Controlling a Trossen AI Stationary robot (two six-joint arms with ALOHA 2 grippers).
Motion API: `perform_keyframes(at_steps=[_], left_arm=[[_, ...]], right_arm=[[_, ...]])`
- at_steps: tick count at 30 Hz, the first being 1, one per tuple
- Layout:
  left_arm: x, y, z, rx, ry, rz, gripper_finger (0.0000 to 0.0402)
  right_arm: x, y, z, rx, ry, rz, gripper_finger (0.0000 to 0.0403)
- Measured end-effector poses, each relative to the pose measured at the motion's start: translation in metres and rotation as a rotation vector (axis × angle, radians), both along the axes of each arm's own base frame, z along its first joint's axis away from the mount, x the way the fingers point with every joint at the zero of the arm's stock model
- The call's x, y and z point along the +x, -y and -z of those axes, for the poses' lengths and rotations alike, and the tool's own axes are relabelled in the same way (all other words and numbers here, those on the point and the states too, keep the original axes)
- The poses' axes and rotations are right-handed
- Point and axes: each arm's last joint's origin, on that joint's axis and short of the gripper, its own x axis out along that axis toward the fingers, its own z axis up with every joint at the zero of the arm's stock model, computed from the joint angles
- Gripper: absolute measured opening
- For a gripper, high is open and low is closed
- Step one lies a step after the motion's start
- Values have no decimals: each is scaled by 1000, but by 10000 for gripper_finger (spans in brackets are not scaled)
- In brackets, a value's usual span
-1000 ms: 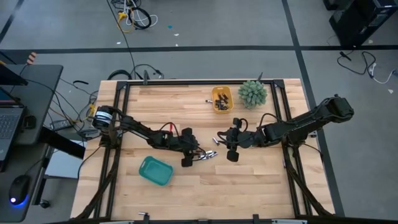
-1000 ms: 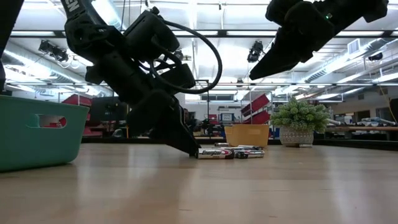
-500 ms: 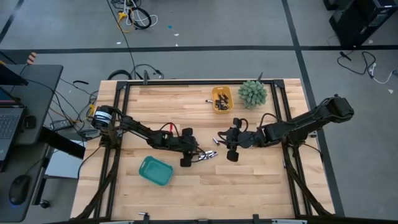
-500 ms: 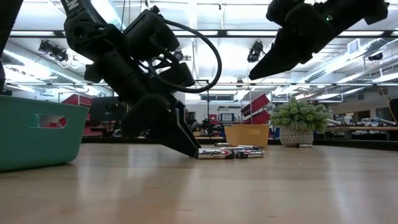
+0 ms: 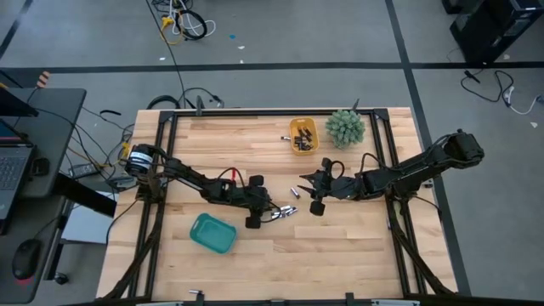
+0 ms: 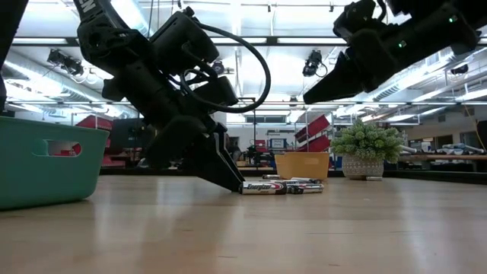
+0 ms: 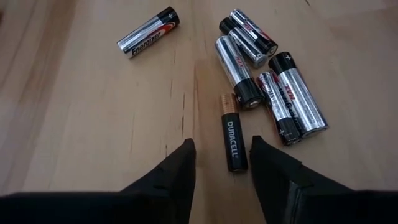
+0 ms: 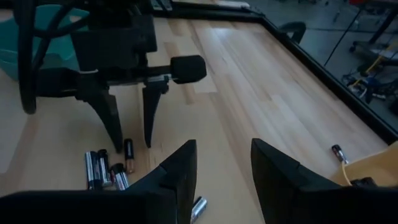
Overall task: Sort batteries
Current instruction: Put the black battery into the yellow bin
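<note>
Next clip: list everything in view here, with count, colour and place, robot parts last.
Loose batteries: seven in the left wrist view, six silver-and-black, one black-and-copper Duracell; mid-table.
Yellow tray: one, far side, holds several batteries, count unclear.
Teal tray: one, near left.
Plant: one, green, beside the yellow tray.
Table: one, light wood, black frame.
Laptop: one, dark, on a desk left of the table.
Left pincer: open, fingers straddling the Duracell.
Right pincer: open, raised above the table.

left tool [image 7: 221, 158] lowered, fingers apart; right tool [image 8: 222, 163] raised.
</note>
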Motion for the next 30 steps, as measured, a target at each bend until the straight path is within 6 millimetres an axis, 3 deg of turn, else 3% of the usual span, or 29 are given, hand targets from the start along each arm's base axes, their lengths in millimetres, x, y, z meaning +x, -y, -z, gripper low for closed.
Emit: perform_keyframes(at_steps=[18, 22, 27, 30], left_arm=[[2, -1, -1, 46, 24, -5, 136], [2, -2, -2, 69, 26, -10, 100], [2, -3, -1, 88, 23, -21, 20], [2, -3, -3, 91, 31, -20, 7]], right_arm=[[-1, 0, 1, -5, 19, -8, 137], [-1, 0, 1, -5, 19, -8, 137], [-1, 0, 1, -5, 19, -8, 137], [-1, 0, 1, -5, 19, -8, 137]])
